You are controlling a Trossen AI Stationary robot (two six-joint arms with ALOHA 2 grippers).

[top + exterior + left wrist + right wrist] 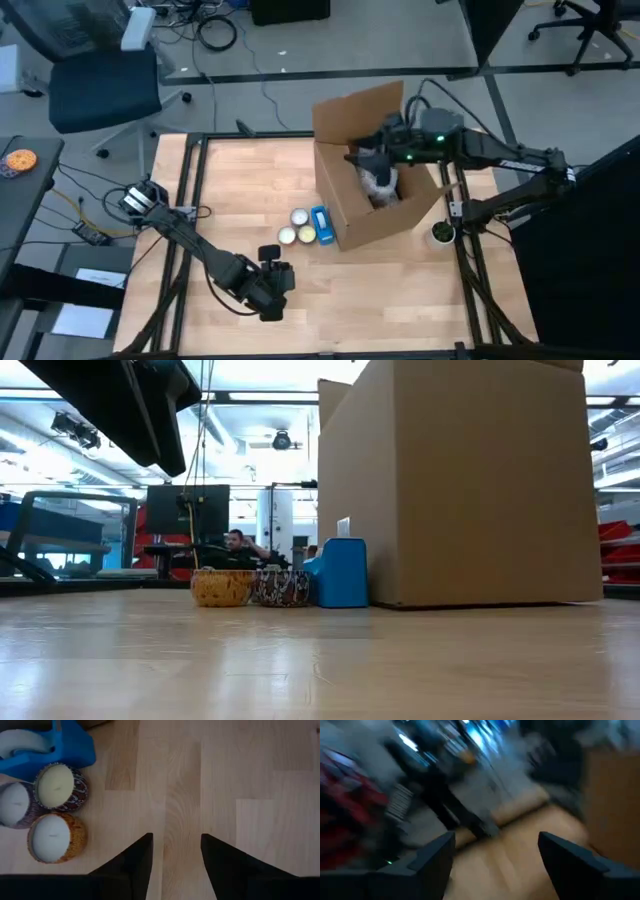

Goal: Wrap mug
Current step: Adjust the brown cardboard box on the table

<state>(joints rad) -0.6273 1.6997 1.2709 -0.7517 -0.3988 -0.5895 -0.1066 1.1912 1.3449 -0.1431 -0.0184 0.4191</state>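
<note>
An open cardboard box (372, 205) stands on the table's right half. Inside it lies a grey-white bundle (381, 184); the mug itself is hidden. My right gripper (495, 851) hangs over the box's far left part (364, 155), pointing toward the table's left, open, with nothing between its fingers. My left gripper (176, 851) hovers open over bare wood near the table's front edge (275, 292), with nothing between its fingers.
Three candle tins (55, 810) and a blue tape dispenser (320, 224) sit against the box's near left side. A small green-topped pot (442, 233) stands at the box's right corner. A person (236, 545) sits far behind the table. Open wood lies left of the box.
</note>
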